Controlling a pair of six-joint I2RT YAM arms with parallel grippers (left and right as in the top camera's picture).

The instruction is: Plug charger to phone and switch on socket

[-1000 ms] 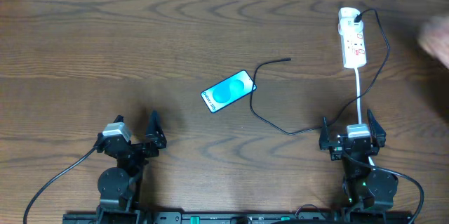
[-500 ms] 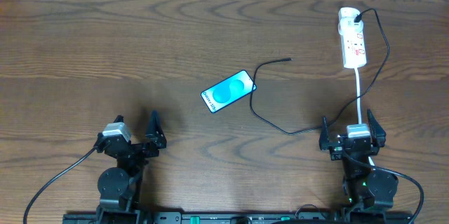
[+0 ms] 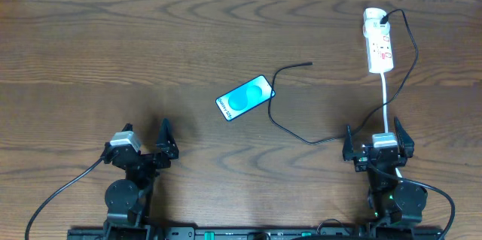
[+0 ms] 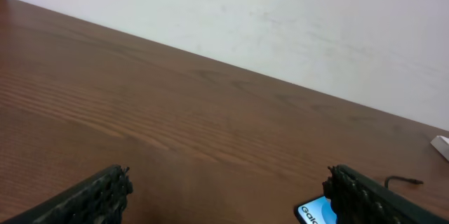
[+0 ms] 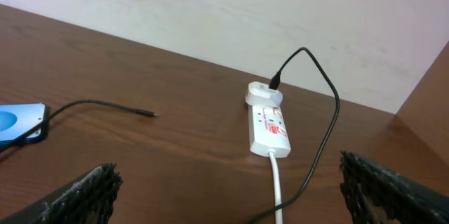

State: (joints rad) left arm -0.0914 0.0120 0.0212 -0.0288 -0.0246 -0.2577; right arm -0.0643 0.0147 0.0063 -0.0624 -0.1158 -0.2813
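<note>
Overhead shows 1 phone (image 3: 245,98), 1 charger (image 3: 294,66) (plugged into 1 socket (image 3: 379,44)), left gripper (image 3: 146,129) and right gripper (image 3: 373,127) both spread apart.

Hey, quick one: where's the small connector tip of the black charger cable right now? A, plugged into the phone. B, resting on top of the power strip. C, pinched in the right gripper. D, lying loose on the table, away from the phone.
D: the charger's connector tip lies bare on the table, with a clear gap of wood between it and the phone.
</note>
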